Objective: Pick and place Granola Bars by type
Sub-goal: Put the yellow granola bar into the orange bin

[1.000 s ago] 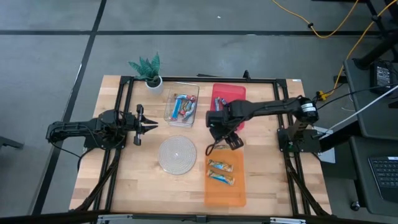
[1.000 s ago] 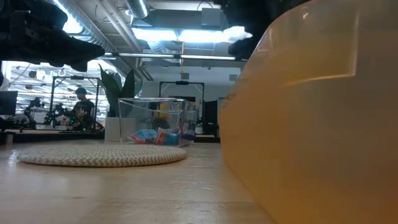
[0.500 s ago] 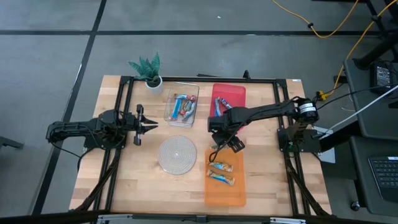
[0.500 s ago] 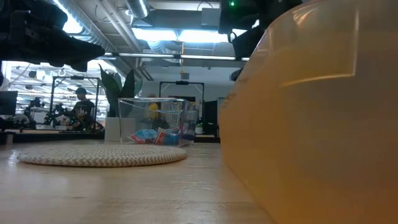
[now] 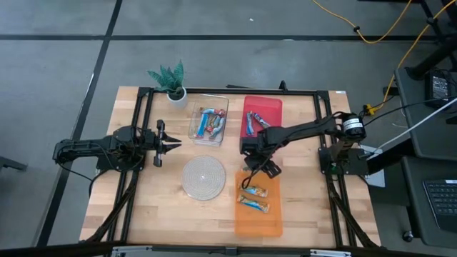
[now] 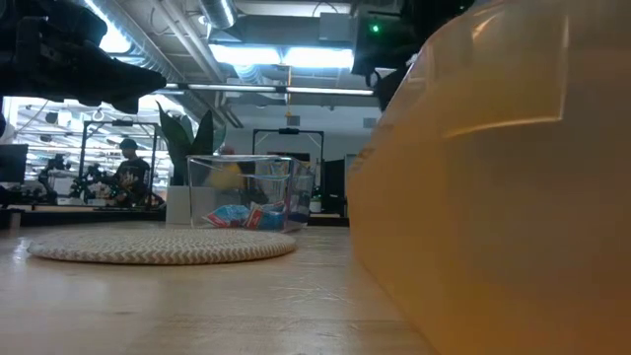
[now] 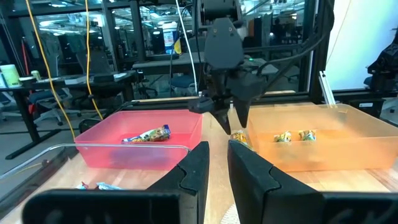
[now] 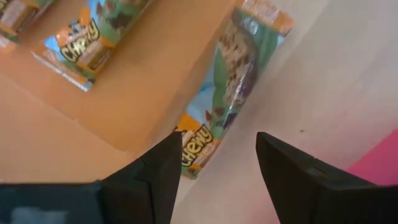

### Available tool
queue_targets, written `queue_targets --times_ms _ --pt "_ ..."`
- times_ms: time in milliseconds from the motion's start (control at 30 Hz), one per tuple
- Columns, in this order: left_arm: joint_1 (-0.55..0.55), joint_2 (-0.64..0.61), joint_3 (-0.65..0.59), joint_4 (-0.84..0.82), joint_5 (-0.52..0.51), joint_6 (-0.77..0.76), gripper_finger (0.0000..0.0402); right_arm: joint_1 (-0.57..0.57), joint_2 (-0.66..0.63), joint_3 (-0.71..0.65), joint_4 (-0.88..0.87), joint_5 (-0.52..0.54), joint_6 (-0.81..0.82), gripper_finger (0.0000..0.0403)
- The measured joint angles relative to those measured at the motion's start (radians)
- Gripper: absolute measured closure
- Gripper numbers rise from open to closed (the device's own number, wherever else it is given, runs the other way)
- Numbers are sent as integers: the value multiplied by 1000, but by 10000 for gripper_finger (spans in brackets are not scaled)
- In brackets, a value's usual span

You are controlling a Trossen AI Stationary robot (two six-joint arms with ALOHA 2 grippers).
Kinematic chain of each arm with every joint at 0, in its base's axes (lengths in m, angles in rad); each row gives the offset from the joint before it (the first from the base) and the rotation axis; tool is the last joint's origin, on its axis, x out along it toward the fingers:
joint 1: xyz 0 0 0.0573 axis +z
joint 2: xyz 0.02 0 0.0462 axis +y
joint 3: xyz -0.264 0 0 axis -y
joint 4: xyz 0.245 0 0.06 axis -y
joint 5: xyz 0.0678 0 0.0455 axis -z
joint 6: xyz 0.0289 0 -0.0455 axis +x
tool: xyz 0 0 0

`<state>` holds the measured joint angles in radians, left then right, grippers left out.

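Shifted toward the orange bin (image 5: 258, 221), right gripper (image 5: 249, 171) hangs parted above a glossy bar (image 8: 230, 81).

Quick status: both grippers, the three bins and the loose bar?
Right gripper: open, just above the loose bar.
Loose bar: just outside the orange bin's edge.
Orange bin: two bars inside.
Red bin: at least one bar inside.
Clear bin: several bars inside.
Left gripper: waiting at table's left.
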<state>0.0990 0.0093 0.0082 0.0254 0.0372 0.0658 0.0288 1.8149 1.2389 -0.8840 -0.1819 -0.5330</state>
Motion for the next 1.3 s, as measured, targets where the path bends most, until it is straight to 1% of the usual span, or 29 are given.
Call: queue_targets --times_ms 100,300,800,1000,1167,1300 --pt "0 0 0 0 0 0 347 0 0 -28 23 -31 -9 196" --pt "0 0 0 0 0 0 347 0 0 -60 45 -31 -26 196" --pt "0 0 0 0 0 0 347 -2 0 -146 196 -30 -29 200" --pt "0 0 0 0 0 0 347 -2 0 -183 236 -28 -30 234" --pt "0 0 0 0 0 0 347 -2 0 -184 239 -27 -30 280" --pt "0 0 0 0 0 0 347 -2 0 -184 238 -6 -26 318"
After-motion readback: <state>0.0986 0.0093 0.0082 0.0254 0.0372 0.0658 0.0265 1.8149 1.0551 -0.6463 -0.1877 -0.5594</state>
